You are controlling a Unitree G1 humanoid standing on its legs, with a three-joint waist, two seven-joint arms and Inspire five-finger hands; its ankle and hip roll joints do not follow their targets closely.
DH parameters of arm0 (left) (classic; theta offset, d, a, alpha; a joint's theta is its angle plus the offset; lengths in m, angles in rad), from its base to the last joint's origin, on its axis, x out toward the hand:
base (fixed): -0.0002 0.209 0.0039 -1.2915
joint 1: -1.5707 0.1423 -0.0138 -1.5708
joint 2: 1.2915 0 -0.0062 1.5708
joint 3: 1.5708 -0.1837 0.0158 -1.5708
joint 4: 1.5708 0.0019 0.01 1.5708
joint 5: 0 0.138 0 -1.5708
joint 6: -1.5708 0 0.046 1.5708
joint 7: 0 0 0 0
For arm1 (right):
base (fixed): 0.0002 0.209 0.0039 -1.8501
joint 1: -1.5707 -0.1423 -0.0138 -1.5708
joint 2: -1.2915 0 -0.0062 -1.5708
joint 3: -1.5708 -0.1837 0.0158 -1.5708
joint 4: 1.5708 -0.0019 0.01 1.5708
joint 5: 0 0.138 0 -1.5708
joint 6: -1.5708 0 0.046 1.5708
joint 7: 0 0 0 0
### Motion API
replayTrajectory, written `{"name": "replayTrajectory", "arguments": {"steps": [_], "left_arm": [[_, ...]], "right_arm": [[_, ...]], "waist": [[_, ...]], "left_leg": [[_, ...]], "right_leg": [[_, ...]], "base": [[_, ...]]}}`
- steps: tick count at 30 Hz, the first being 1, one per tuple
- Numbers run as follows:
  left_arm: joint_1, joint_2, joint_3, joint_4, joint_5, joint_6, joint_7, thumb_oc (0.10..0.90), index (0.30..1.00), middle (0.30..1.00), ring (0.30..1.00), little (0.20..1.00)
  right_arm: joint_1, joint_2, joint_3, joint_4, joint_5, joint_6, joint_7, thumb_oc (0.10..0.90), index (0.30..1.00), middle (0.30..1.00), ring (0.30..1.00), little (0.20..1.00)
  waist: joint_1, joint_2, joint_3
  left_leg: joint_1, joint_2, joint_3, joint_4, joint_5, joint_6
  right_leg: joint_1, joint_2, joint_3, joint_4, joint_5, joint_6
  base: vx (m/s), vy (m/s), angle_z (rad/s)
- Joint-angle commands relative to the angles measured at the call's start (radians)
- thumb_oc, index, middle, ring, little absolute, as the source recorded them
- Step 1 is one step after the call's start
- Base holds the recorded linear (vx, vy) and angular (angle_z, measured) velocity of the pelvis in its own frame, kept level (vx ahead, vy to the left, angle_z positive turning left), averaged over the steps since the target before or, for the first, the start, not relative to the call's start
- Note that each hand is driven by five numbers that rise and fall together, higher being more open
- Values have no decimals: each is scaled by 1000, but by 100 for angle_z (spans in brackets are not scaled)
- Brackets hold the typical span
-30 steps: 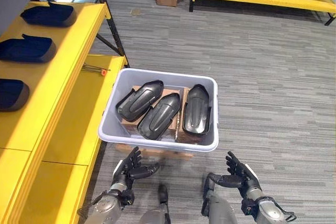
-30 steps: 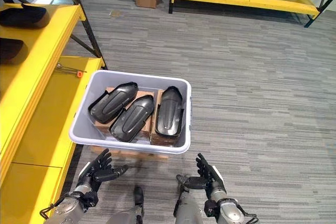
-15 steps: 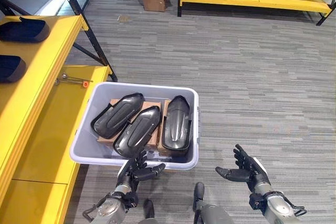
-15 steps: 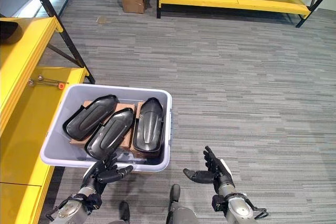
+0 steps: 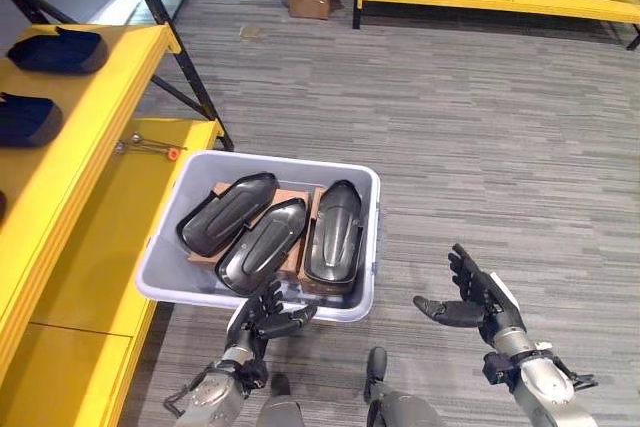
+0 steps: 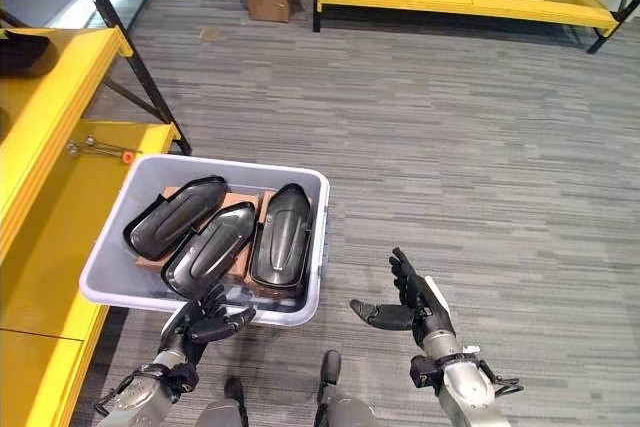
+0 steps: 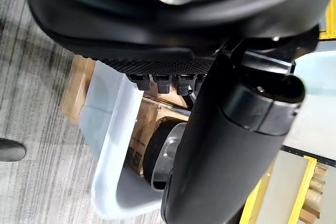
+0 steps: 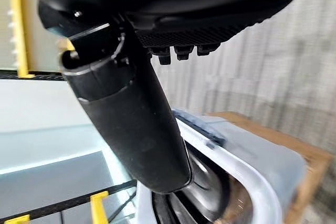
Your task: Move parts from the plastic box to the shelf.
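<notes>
Hands hovering by the plastic box
I'm holding left hand at 6 o'clock and right hand at 4, fingers spread, gripping nothing; three parts inside.

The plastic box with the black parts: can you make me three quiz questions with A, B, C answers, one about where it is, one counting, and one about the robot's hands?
1. Where is the plastic box?
A. on the top shelf
B. beside the yellow shelf
C. on the far yellow bench

2. How many black parts lie in it?
A. three
B. one
C. five

3. What are the left hand and the right hand doing?
A. both gripping a part
B. one holding the box rim
C. both open, holding nothing

Answers: 1 B, its side sits next to the low shelf board. 2 A, three lie side by side. 3 C, fingers are spread and nothing is in them.
</notes>
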Motion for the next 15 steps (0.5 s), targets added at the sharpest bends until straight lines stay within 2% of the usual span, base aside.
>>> {"name": "replayTrajectory", "arguments": {"steps": [1,4,7,8,10,15], "left_arm": [[-25,33,41,-104,8,-90,8,900,1000,1000,1000,1000],[-27,34,31,-95,17,-98,17,900,1000,1000,1000,1000],[-33,37,21,-100,16,-103,22,900,1000,1000,1000,1000],[-47,57,16,-114,6,-109,31,900,1000,1000,1000,1000],[-51,65,15,-120,6,-111,33,900,1000,1000,1000,1000],[-101,109,3,-133,16,-133,57,900,1000,1000,1000,1000]], "right_arm": [[-91,-23,-70,-112,-88,-142,-95,900,1000,1000,1000,1000],[-112,-40,-40,-136,-147,-136,-108,900,1000,1000,1000,1000],[-124,-48,-38,-164,-199,-129,-123,900,1000,1000,1000,1000],[-153,-46,-44,-179,-211,-123,-141,900,1000,1000,1000,1000],[-161,-49,-53,-188,-232,-124,-151,900,1000,1000,1000,1000],[-227,-69,-83,-216,-325,-124,-217,900,1000,1000,1000,1000]], "waist": [[-6,-19,36],[11,5,39],[11,15,38],[14,4,51],[16,-4,57],[18,-24,102]], "left_leg": [[24,78,9,-197,112,-3],[27,86,-11,-274,157,-30],[33,68,12,-293,133,-25],[32,42,22,-279,111,-12],[13,28,31,-256,98,-5],[-101,-33,45,-109,20,18]], "right_leg": [[70,-52,60,46,-170,117],[70,-57,87,55,-177,128],[63,-79,105,57,-158,148],[58,-108,119,54,-143,161],[54,-129,122,50,-129,171],[31,-209,101,56,-96,204]], "base": [[134,208,21],[112,209,-1],[132,381,-42],[42,205,-46],[37,242,-46],[14,217,25]]}}
